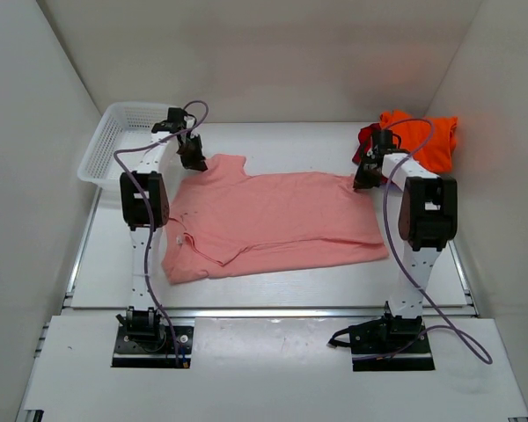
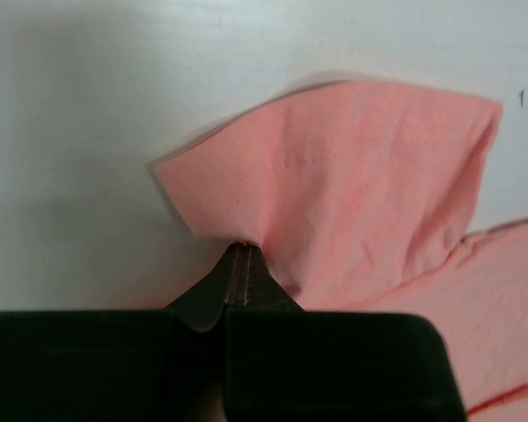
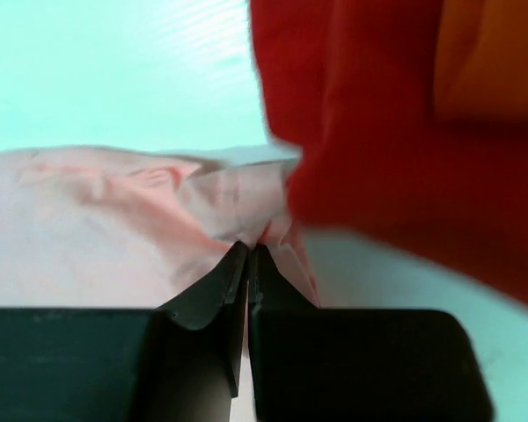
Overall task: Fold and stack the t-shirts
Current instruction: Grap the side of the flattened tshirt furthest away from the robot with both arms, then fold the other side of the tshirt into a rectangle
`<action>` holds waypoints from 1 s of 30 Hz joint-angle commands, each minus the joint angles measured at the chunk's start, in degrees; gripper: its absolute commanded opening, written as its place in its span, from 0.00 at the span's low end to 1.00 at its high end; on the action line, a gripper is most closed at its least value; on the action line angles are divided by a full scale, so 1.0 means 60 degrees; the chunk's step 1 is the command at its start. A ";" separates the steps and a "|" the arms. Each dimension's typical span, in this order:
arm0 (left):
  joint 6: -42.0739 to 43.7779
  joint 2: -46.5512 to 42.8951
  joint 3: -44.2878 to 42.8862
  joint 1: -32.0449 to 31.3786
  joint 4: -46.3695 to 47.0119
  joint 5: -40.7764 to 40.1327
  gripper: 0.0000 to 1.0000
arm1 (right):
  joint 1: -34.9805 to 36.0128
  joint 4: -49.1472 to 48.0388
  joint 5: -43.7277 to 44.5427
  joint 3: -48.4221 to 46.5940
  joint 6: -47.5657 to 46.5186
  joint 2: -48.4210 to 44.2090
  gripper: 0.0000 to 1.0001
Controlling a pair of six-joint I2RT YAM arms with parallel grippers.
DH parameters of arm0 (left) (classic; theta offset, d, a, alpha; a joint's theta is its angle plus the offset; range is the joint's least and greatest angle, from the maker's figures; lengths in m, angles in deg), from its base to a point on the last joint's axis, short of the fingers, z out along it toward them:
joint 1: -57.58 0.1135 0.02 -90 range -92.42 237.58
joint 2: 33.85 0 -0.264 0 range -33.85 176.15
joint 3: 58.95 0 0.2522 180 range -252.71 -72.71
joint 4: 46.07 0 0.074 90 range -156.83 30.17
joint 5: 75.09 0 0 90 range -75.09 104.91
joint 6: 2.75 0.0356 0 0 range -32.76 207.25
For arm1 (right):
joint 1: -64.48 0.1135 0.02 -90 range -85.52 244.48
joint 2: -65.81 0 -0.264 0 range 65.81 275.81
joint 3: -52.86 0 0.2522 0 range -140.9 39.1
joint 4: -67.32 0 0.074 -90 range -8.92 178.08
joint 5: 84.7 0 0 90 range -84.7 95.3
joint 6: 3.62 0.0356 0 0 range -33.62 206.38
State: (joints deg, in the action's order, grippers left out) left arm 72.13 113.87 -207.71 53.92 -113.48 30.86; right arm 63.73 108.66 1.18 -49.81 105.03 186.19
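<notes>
A pink t-shirt is lying spread across the surface. The left claw is pinching its far-left corner and the right claw its far-right corner, beside a red t-shirt and an orange t-shirt heaped far right.

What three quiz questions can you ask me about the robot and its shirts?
1. True or false: the left end effector and the right end effector are both shut on the pink t-shirt.
2. Where is the white basket? A) far left, B) far right, C) between the arm bases.
3. Fill in: the t-shirt beside the orange t-shirt is coloured ___.

Key:
1. True
2. A
3. Red: it is the red t-shirt.
</notes>
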 commanded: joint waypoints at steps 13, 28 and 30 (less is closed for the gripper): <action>0.0410 -0.7578 0.8035 0.0581 0.1850 0.0638 0.00 | -0.0737 -0.2457 -0.1115 0.3770 -0.0384 -0.3948 0.00; 0.0718 -1.0440 1.2435 0.0786 0.1983 0.0272 0.00 | -0.1867 -0.2911 -0.2697 0.5984 -0.1234 -0.5839 0.00; 0.0703 -1.0615 1.2757 0.0801 0.2056 0.0229 0.00 | -0.1837 -0.2867 -0.2697 0.6305 -0.1264 -0.6145 0.00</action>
State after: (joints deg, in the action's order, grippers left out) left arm 75.45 54.39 -132.72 58.60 -102.92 33.11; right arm 52.93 93.49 -13.99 -13.55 99.55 152.75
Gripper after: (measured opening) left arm 0.021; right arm 0.007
